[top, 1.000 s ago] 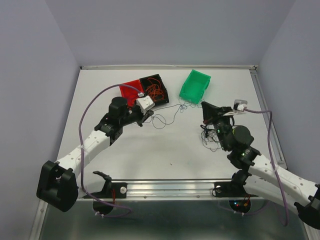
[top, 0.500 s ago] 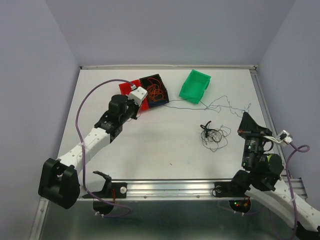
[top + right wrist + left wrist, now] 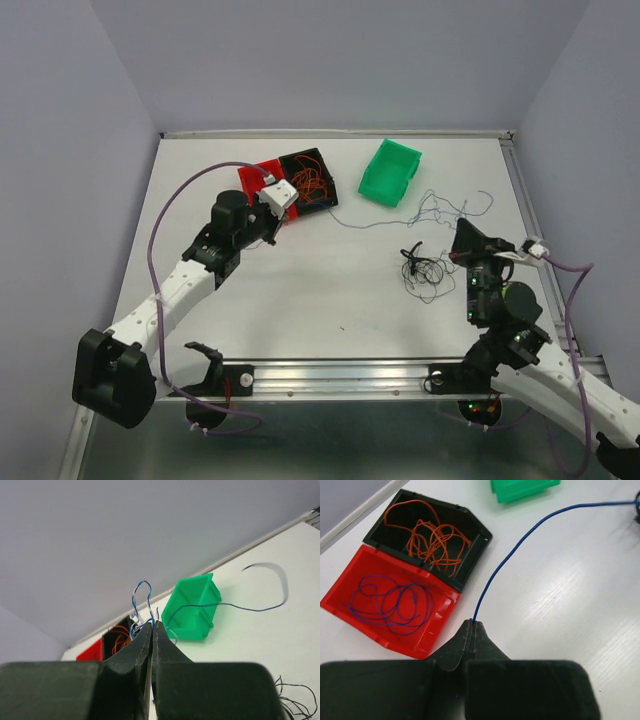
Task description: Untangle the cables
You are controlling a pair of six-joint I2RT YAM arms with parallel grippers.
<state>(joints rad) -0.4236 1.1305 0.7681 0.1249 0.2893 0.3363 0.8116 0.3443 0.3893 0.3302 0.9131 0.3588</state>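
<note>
Two claws, both clenched, and between them I have a single blue wire. The left claw pinches one end of it right at the fingertips, just beside the near corner of the red bin. From there the wire climbs away over the worktop towards the green bin. The right claw is raised off the worktop on the right side and grips the same wire further along. A small blue loop stands up above its closed tips, and a loose tail curls out to the right and swings in the air.

Blue strands are coiled inside the red bin. Orange wires are piled in the black bin, which touches it along one side. On the overhead view a black tangle lies on the worktop just left of the right arm, apart from all three bins.
</note>
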